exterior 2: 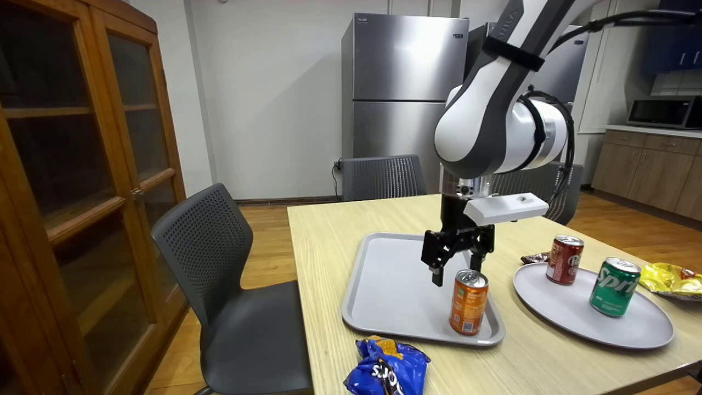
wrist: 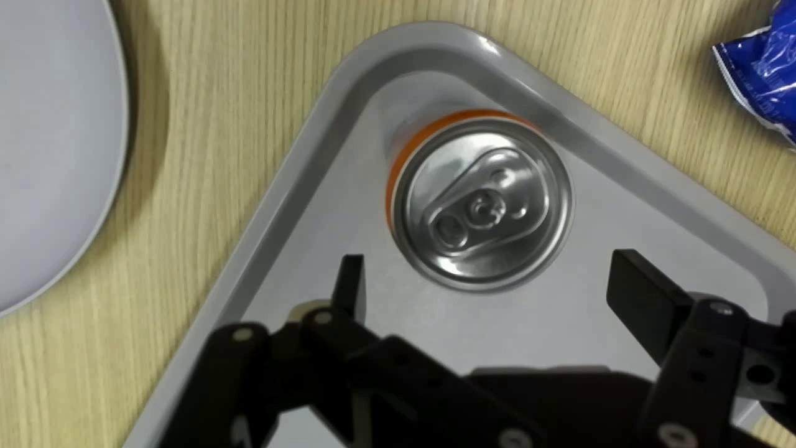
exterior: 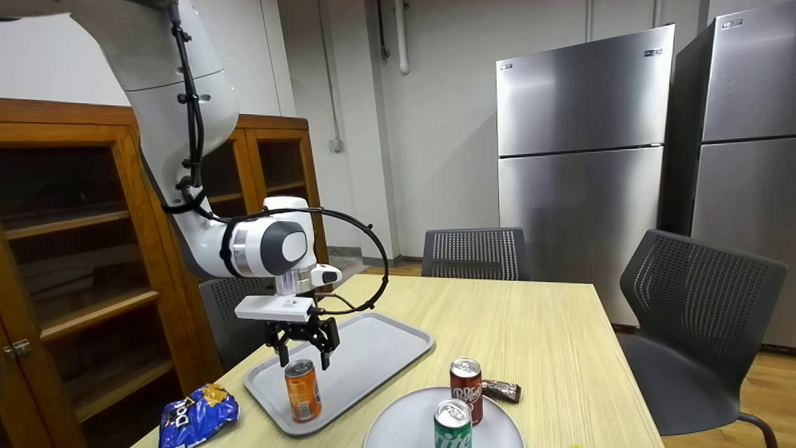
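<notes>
1. A robot gripper (exterior 2: 457,270) hangs over a gray tray (exterior 2: 395,291), its jaws spread wide near the top of an orange soda can (exterior 2: 469,304).
2. The can stands upright in a corner of the tray; in the wrist view, its silver top (wrist: 482,205) shows just ahead of the gap between the black fingers (wrist: 643,298), apart from both.
3. A crumpled blue chip bag (exterior 2: 392,370) lies on a pale wood table (exterior 2: 329,263), near the tray.
4. On the tray's opposite side, a round gray plate (exterior 2: 559,304) bears two upright cans, a dark red can (exterior 2: 565,260) and a green can (exterior 2: 615,288).
5. A brown wrapped bar (exterior: 501,390) lies by the plate's edge, near the red can; a yellow bag (exterior 2: 672,278) rests near the green one.
6. Dark gray chairs (exterior: 703,286) stand at the table, backed by two steel refrigerators (exterior: 578,186) and a wooden cabinet (exterior: 155,249); in an exterior view, a microwave (exterior 2: 661,111) sits on a counter (exterior 2: 652,131).
</notes>
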### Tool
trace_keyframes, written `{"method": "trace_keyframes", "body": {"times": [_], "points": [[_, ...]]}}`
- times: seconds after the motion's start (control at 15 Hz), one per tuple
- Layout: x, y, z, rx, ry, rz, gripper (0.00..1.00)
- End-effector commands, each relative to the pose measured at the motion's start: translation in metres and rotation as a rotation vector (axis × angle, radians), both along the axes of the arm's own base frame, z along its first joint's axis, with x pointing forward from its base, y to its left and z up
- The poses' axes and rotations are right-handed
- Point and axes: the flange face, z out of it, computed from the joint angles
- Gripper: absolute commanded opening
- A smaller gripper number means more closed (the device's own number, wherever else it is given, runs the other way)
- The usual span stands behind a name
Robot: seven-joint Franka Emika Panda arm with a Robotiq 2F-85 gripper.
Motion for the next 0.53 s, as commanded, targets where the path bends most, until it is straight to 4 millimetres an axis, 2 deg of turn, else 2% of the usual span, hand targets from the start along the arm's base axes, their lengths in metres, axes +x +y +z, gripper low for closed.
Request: {"method": "trace_keyframes", "body": {"times": [0.0, 0.47], "points": [[0.0004, 0.0071, -0.0051, -0.021, 0.02, 0.011, 1.0], [-0.0094, 0.0068, -0.0036, -0.029, 0.021, 0.031, 1.0]]}}
